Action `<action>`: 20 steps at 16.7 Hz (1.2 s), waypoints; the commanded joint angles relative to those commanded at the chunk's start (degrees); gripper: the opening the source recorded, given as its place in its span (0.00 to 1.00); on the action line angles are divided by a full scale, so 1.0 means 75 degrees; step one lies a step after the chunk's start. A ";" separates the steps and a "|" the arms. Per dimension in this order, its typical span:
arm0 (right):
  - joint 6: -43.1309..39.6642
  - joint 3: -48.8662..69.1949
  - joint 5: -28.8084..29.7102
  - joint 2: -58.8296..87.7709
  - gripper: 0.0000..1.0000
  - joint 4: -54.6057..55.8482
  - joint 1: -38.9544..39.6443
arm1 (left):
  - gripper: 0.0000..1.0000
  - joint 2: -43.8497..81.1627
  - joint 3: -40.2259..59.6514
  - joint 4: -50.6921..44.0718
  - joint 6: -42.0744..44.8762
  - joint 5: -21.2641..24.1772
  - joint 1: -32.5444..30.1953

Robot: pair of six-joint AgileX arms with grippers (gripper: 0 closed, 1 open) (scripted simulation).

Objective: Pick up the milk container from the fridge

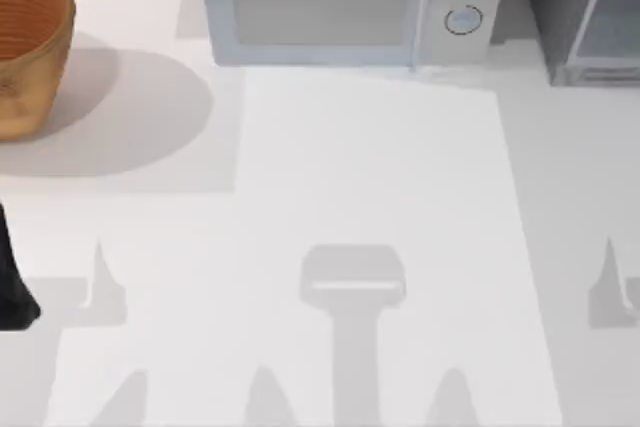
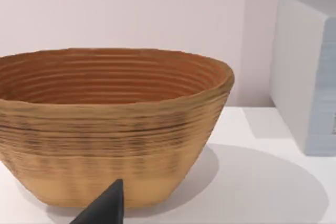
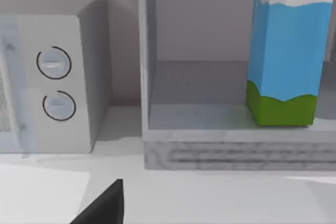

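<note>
Dark fingertip [image 3: 105, 203] of my right tool sits lower left, its opening indeterminate. I advance to the milk container [image 3: 286, 51], upper right inside the fridge [image 3: 210, 150], squarely.

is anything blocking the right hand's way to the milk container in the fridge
Nothing visible does. In the right wrist view the milk container stands upright inside the open fridge, with bare table ahead of it. The microwave sits off beside.

worktop [image 1: 380, 207]: white, flat
basket [image 1: 30, 47]: woven, tan, stands on worktop at far left, back
microwave [image 1: 350, 2]: pale blue-grey, two round knobs, on worktop at back centre
fridge [image 1: 590, 17]: dark grey, on worktop at back right, just beside microwave, small gap between
</note>
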 joint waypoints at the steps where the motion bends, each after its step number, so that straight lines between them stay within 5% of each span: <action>1: 0.0000 0.0000 0.0000 0.0000 1.00 0.0000 0.0000 | 1.00 0.0000 0.0000 0.0000 0.0000 0.0000 0.0000; 7: 0.0011 0.0162 -0.0427 0.1199 1.00 0.1209 -0.0427 | 1.00 0.0000 0.0000 0.0000 0.0000 0.0000 0.0000; 20: 0.0114 0.0962 -0.2922 1.0306 1.00 0.9112 -0.3038 | 1.00 0.0000 0.0000 0.0000 0.0000 0.0000 0.0000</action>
